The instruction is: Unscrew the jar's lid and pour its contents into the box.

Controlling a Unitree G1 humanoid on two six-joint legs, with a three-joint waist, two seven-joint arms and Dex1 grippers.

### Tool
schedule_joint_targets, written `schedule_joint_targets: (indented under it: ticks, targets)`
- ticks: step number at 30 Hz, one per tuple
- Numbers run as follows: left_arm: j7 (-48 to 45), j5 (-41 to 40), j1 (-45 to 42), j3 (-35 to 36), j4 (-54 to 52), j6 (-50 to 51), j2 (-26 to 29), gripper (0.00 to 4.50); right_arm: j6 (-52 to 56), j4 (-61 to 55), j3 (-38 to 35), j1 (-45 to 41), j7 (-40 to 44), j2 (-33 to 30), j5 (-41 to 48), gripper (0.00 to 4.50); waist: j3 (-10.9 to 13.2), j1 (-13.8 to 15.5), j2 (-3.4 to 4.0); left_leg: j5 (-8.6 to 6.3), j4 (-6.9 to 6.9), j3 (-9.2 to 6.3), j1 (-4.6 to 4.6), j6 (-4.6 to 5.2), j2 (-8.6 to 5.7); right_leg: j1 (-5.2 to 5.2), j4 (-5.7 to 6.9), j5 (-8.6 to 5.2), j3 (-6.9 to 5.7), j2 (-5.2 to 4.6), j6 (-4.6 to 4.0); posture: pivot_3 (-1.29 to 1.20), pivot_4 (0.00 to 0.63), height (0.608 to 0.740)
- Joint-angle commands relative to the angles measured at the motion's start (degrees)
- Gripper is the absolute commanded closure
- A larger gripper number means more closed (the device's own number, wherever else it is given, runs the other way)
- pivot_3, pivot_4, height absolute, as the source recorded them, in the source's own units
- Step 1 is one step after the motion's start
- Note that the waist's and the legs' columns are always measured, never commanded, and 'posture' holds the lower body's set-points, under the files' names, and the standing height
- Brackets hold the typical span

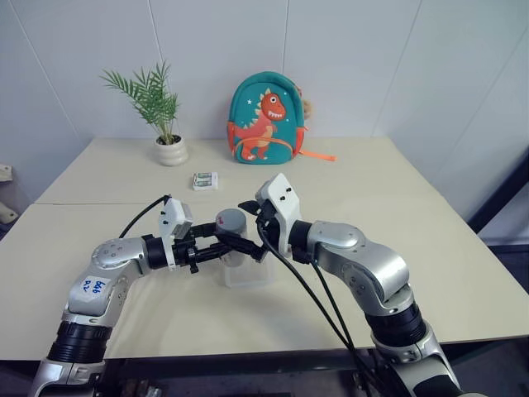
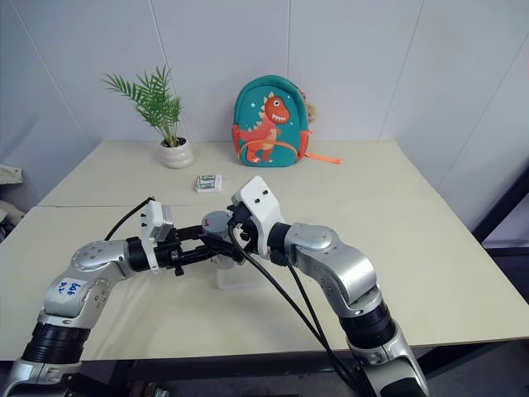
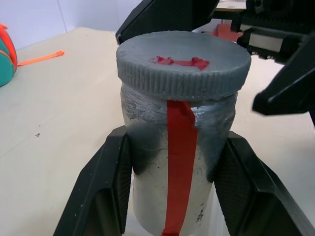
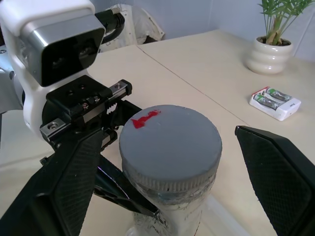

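Note:
The silvery-grey jar (image 3: pixel 177 162), with a red tape strip down its side, stands upright just above the clear box (image 1: pixel 252 277) near the table's middle. My left gripper (image 3: pixel 176 145) is shut on the jar's body, one black finger (image 3: pixel 106 187) on each side. The round grey lid (image 4: pixel 170 142), marked with a red patch, sits on the jar. My right gripper (image 4: pixel 170 135) is open, its fingers (image 4: pixel 280 167) standing wide on either side of the lid without touching it. The contents are hidden inside the jar.
A white pot with a green plant (image 1: pixel 171 150) and a teal dinosaur backpack (image 1: pixel 266 118) stand at the table's far edge by the wall. A small green-white packet (image 1: pixel 205 180) lies between them and the jar.

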Motion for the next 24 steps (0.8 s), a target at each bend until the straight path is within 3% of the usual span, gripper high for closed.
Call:
schedule_joint_targets:
  ticks: [1, 10, 13, 17, 24]
  targets:
    - [-0.4, -0.5, -1.2, 0.5, -0.8, -0.3, -0.3, 2.54, -0.7, -0.2, -0.5, -0.8, -0.7, 0.8, -0.2, 0.00, 0.0, -0.2, 0.00, 0.00, 0.00, 0.00, 0.00, 0.00, 0.00, 0.00, 0.00, 0.00, 0.00, 0.00, 0.01, 0.00, 0.150, 0.740]
    - [-0.6, 0.0, -1.0, 0.3, -0.3, -1.0, -1.1, 2.54, -0.1, 0.3, -2.2, -1.3, -1.0, 2.3, 0.8, 0.00, 0.0, -0.4, 0.00, 0.00, -0.01, -0.01, -0.01, 0.00, 0.00, 0.00, 0.00, 0.00, 0.00, 0.00, 0.03, 0.00, 0.150, 0.740]
    - [-0.6, 0.2, -1.1, 0.4, -0.1, -1.1, -1.5, 2.54, -0.3, 0.4, -2.5, -1.4, -0.8, 2.6, 0.8, 0.55, 0.0, -0.4, 0.00, 0.00, -0.01, -0.01, -0.01, 0.00, 0.00, -0.01, -0.01, 0.00, 0.00, 0.00, 0.04, 0.00, 0.150, 0.740]
    - [-0.5, 0.5, -0.9, 0.5, 0.3, -1.5, -1.8, 2.54, -0.2, 0.6, -3.4, -1.5, -0.8, 3.3, 1.7, 1.83, 0.0, -0.4, 0.00, 0.00, -0.04, -0.02, -0.01, 0.01, 0.00, -0.02, 0.00, 0.00, 0.00, 0.01, 0.04, 0.00, 0.150, 0.740]
    - [-0.9, 0.6, -1.0, 0.0, 0.7, -2.0, -2.4, 2.54, -2.7, 1.5, -3.1, -1.9, 2.1, 2.9, 2.6, 1.91, 0.0, -0.4, 0.00, -0.01, -0.04, -0.01, -0.01, 0.01, 0.00, -0.02, -0.01, 0.00, 0.00, 0.01, 0.04, 0.00, 0.150, 0.740]
